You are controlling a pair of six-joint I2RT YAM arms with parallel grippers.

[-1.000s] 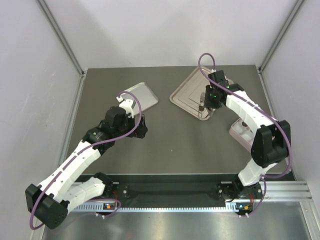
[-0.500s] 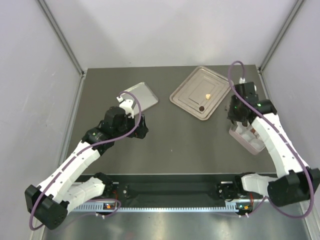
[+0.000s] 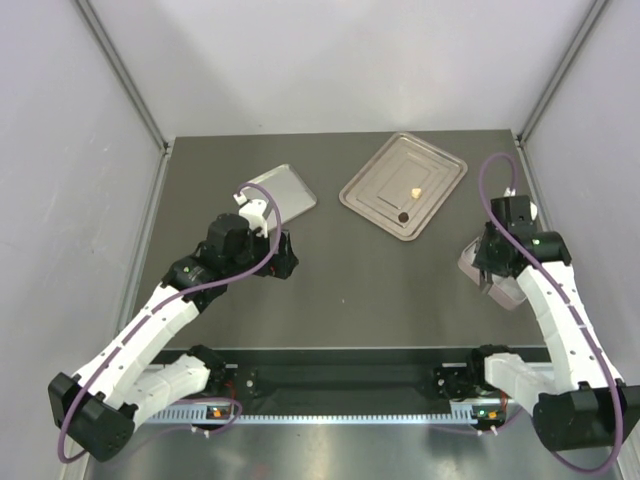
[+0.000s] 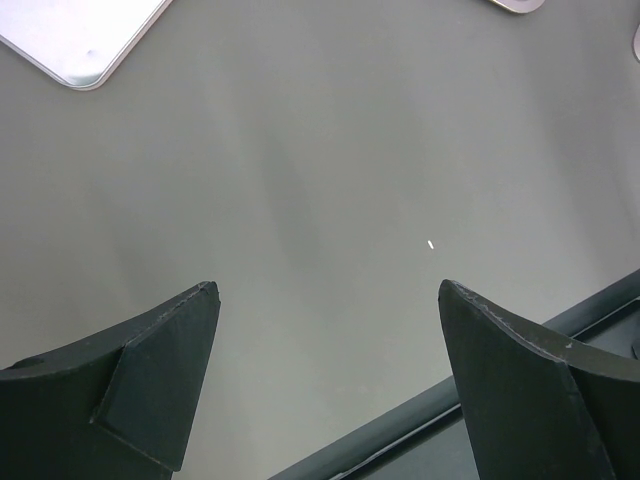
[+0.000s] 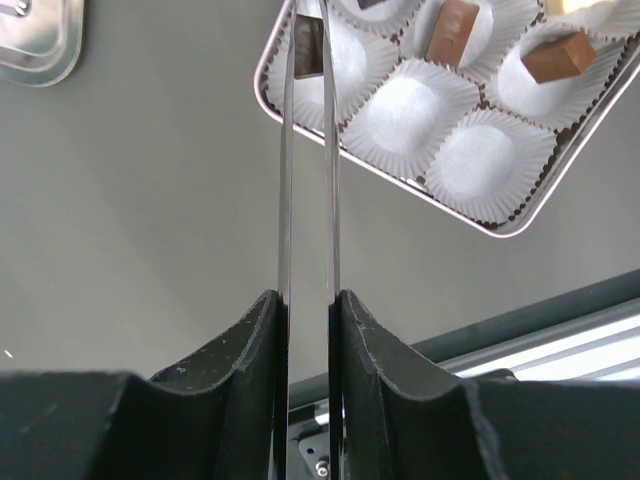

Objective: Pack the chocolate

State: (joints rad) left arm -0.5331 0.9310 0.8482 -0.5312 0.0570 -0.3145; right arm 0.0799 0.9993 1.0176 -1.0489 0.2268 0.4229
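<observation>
Over the box, right arm: elbow raised, forearm angled along the right side of the counter (image 3: 350, 290), wrist tipped down.
Right grip: the right fingers (image 5: 284, 200), long thin blades, are drawn close together and pinch a dark chocolate piece (image 5: 307, 47) at their tips.
Held piece: it hangs above the corner paper cup of the box (image 5: 497, 230); whether it touches the paper cannot be told.
Left arm: stretched forward and inward, wrist bent down over mid-counter.
Left grip: the left fingers (image 4: 150, 370) are spread wide above bare counter.
Cut off: the box runs past the top and right edges of the right wrist view. From above, the right wrist covers most of it.
Packed chocolate: a brown piece (image 5: 455, 30) and a second brown piece (image 5: 562, 57) sit in cups beyond and right of the blade tips. A darker one at the top edge is barely in frame.
Beside the blades: white cups (image 5: 405, 110) lie just to their right, inside the box rim.
Beyond and left of the right fingers: a large tray (image 3: 380, 185), well apart, carries a tan piece (image 3: 415, 190) and a dark piece (image 3: 402, 215), apart from each other.
Beyond the left fingers: a small tray (image 3: 290, 190) sits near them.
</observation>
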